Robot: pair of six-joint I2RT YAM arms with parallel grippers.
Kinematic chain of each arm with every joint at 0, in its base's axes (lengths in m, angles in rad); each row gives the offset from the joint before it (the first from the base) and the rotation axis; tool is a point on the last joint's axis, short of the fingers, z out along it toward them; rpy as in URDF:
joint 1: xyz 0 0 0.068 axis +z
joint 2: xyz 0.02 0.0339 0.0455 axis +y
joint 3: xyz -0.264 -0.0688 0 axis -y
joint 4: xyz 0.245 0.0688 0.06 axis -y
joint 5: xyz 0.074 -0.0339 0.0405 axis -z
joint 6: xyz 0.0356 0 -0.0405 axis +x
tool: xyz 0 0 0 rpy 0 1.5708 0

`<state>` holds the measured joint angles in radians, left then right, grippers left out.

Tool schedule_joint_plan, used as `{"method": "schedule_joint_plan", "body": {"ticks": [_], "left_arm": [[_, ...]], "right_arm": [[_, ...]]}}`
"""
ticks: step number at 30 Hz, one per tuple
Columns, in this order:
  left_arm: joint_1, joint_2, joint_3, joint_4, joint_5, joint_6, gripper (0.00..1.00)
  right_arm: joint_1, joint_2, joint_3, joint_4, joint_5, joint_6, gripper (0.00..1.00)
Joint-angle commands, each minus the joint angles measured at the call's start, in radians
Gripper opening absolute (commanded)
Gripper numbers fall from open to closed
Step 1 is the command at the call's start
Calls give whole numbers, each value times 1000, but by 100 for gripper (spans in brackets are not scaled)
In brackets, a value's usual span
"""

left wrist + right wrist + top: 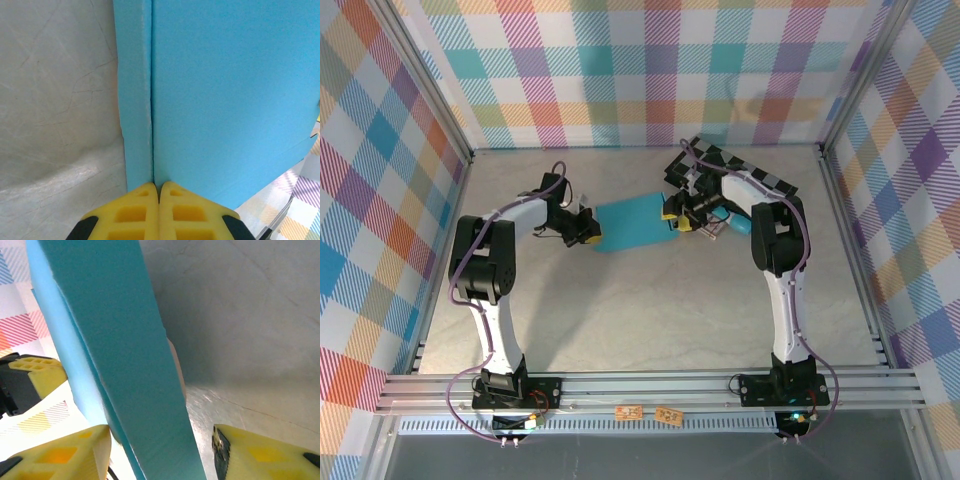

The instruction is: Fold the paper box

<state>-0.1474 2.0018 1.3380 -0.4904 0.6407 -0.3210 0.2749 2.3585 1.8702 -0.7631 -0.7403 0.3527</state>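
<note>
Left gripper (pixel 585 226) sits at the left edge of the paper box (pixel 632 222) with its jaws fully together. In the left wrist view the yellow fingertips (pixel 135 212) meet with no gap, and their tips are right up against the teal card. A crease runs straight out from the seam between them. I can't tell whether a sliver of card is nipped in there or the tips only press on it.

The box is mid-table (pixel 650 320), directly between the two grippers. Its long axis runs roughly left-right, gripper to gripper, slightly skewed. A narrow strip lies on one side of the crease and the broad panel on the other. I can't tell if it lies flat or is tipped up.

Right gripper (pixel 676 214) is at the box's right end, jaws part open and astride the card. In the right wrist view the teal panel passes edge-on between the pads: one pad (pixel 75 450) sits close beside it, the other is well apart with bare table showing between. Nothing gripped.

The relation that matters is that the box extends rightward from the left fingertips, away from that crease, and both arms are at the box — neither has any reach to make. My read is that the fold turns about that crease, with left as the anchor and right moving the panel. The card is thin, so it may buckle or slide if the anchor is only a press.
</note>
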Motion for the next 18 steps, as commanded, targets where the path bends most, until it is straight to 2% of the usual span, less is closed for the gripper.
{"method": "schedule_joint_plan", "body": {"ticks": [1,4,7,11,12,15,18], "left_arm": [[11,47,-54,-108,-99,25,5],[10,56,-53,-106,-97,25,5],[11,61,-48,-102,-96,24,5],[12,45,-45,-83,-88,8,5],[13,33,-44,-73,-78,-6,7],[17,-41,-48,-14,-56,-75,22],[15,-140,-73,102,-40,-177,34]], "right_arm": [[7,25,6,29,-88,-32,56],[27,37,3,95,-163,10,56],[61,36,2,147,-186,62,56],[75,7,-60,258,-194,171,49],[75,-16,-91,295,-184,198,48],[67,-86,-160,359,-147,267,43],[54,-134,-188,349,-113,347,33]]}}
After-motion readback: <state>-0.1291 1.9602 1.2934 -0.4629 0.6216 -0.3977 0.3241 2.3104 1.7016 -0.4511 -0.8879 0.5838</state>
